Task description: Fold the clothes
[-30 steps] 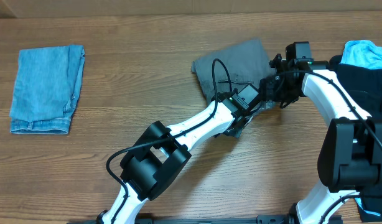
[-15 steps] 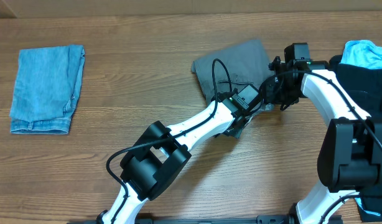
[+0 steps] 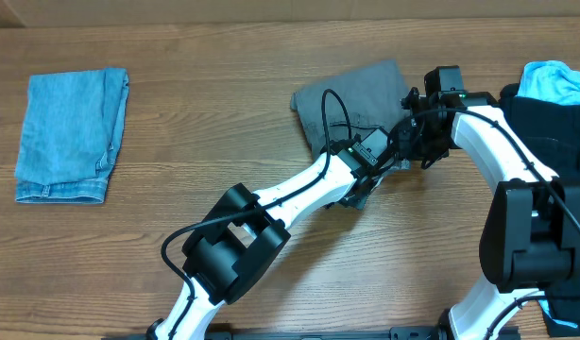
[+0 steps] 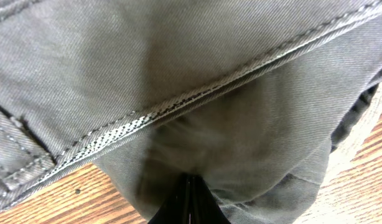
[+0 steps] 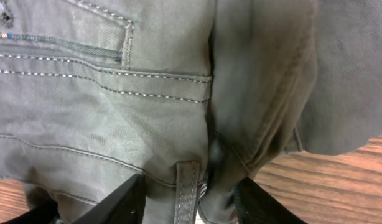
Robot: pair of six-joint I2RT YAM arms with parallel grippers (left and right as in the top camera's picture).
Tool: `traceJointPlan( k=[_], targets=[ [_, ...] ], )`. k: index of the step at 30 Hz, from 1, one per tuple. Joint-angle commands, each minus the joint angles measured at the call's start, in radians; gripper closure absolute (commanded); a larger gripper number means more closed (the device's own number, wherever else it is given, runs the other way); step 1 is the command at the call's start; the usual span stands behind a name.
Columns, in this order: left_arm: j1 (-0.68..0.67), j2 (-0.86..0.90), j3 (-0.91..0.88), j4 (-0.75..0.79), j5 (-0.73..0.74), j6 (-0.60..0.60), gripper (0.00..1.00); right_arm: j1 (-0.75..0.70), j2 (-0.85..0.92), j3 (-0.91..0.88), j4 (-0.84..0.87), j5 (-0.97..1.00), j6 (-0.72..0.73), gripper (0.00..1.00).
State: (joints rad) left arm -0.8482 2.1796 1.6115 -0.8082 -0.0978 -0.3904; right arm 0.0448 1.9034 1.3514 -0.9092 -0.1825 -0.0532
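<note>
The clothes, a pair of grey shorts [image 3: 351,99], lie bunched on the wooden table right of centre. My left gripper [image 3: 386,161] is shut, and its dark tips [image 4: 190,200] pinch a fold of the grey cloth [image 4: 178,62] just below a stitched seam. My right gripper [image 3: 413,144] reaches in from the right and meets it at the shorts' right edge. In the right wrist view its two fingers [image 5: 119,202] sit either side of the waistband by a belt loop [image 5: 188,186]. Cloth [image 5: 116,124] fills the gap between them, but the gripper [image 5: 188,202] is still part open.
A folded blue denim garment [image 3: 71,132] lies at the far left. A black garment [image 3: 554,123] with a light blue one [image 3: 559,83] on it is piled at the right edge, close behind the right arm. Bare wood [image 5: 340,180] shows beside the shorts.
The right gripper's jaws have narrowed onto the waistband, and its wrist has shifted slightly left. The left gripper stays shut in place.
</note>
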Motion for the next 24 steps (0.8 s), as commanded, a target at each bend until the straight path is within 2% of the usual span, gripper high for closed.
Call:
traceJointPlan(
  k=[1,4,7,12,15,19,22,24],
  targets=[
    [0.010,-0.007,-0.013,-0.003,0.013,-0.014,0.96,0.008,-0.006,-0.011,-0.001,-0.024,0.000,0.55],
    [0.010,-0.007,-0.013,-0.003,0.013,-0.014,0.96,0.008,0.003,-0.013,-0.001,-0.024,0.001,0.55],
    [0.010,-0.007,-0.013,-0.003,0.013,-0.014,0.96,0.008,0.015,-0.021,0.000,-0.024,0.001,0.44],
    [0.010,-0.007,-0.013,-0.003,0.013,-0.014,0.96,0.008,0.026,-0.023,0.018,-0.023,0.011,0.41],
    [0.010,-0.007,-0.013,-0.003,0.013,-0.014,0.96,0.008,0.026,-0.023,0.015,-0.016,0.035,0.33],
    [0.010,-0.007,-0.013,-0.004,0.013,-0.014,0.96,0.008,0.026,-0.023,0.015,0.089,0.107,0.16],
    [0.011,-0.007,-0.013,-0.003,0.013,-0.014,0.96,0.005,0.026,-0.023,0.013,0.097,0.140,0.16],
    [0.011,-0.007,-0.013,-0.003,0.013,-0.014,0.96,0.006,0.026,-0.023,0.010,0.066,0.140,0.19]
  ],
)
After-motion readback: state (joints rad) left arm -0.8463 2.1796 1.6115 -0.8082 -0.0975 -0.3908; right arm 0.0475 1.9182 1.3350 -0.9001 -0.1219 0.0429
